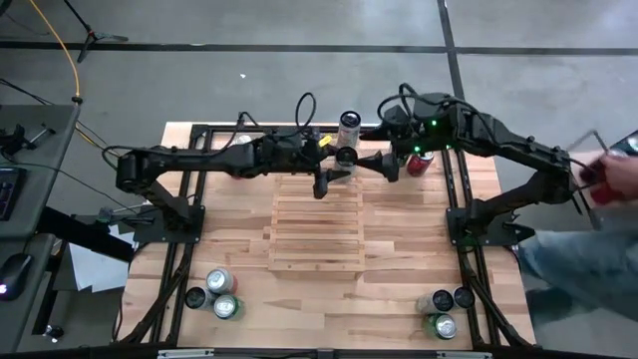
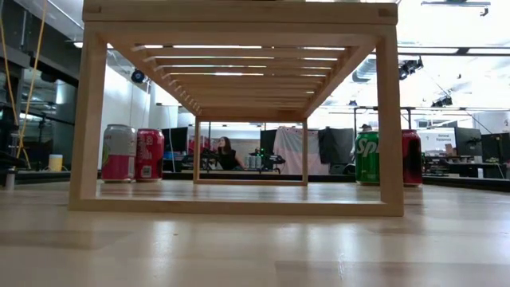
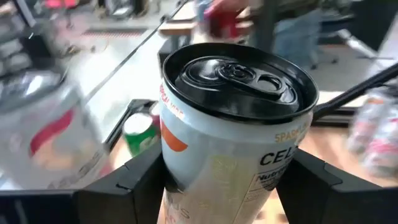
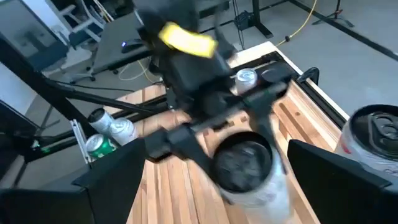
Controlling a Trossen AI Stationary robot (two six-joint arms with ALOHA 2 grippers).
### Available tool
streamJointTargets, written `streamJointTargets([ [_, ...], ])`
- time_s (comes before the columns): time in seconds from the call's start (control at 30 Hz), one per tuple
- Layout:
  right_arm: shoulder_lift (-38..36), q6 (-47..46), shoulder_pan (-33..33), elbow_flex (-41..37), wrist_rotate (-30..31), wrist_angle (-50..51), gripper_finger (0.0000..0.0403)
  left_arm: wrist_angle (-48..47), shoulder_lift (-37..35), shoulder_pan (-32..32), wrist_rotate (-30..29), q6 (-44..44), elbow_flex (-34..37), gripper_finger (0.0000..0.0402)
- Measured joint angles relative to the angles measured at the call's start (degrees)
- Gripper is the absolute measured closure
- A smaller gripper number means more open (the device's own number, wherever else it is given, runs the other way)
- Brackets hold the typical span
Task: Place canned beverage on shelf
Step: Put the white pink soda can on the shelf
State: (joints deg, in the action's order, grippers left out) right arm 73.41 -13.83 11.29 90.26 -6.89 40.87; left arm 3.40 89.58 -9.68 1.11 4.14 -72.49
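A white can with a black top (image 3: pixel 236 124) hangs upright between the fingers of my left gripper (image 1: pixel 344 165), above the far end of the pale slatted shelf (image 1: pixel 317 231). The right wrist view shows the same can (image 4: pixel 245 165). My right gripper (image 1: pixel 384 165) stands open just to the can's right, facing it, with its fingers wide apart and off the can. In the low view the shelf (image 2: pixel 239 88) stands on its legs on the tabletop, and neither gripper nor the held can appears there. My left gripper pinches the can's side wall (image 3: pixel 177 186) between its two fingers (image 3: pixel 134 183), below the rim. The fingers come nearly level from the table's left. The can stands upright in the hold, top up, lifted clear of the shelf and table.
Another white can (image 1: pixel 349 125) stands at the far edge, and a red can (image 1: pixel 419 165) sits under my right arm. Groups of cans stand near left (image 1: pixel 219 291) and near right (image 1: pixel 441 311). A person's hand (image 1: pixel 610 172) shows at the right edge. A black frame (image 1: pixel 189 199) rims the table.
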Motion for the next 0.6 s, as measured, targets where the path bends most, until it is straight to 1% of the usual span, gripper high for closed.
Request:
streamJointTargets([
  [0.07,0.16,1.71,-2.15,0.0,2.48,0.43,0.0025,-1.42,-2.29,1.19,-0.27,1.72,0.02,0.0171],
  [0.17,0.66,4.64,-4.66,-0.02,5.75,0.32,0.0025,-3.2,-5.36,3.12,-3.92,3.43,-0.11,0.0171],
  [0.27,1.33,5.36,-5.99,-0.02,6.87,0.04,0.0025,-8.68,-7.61,4.46,-7.57,1.08,-0.35,0.0171],
  [0.4,3.63,7.78,-7.18,-0.02,9.23,-0.33,0.0025,-21.8,-7.86,5.12,-8.45,-3.98,-3.61,0.0171],
  [0.6,9.38,11.3,-7.28,-0.02,10.44,-4.1,0.0025,-28.51,-6.82,6.6,-10.21,-5.55,-6.74,0.0171],
])
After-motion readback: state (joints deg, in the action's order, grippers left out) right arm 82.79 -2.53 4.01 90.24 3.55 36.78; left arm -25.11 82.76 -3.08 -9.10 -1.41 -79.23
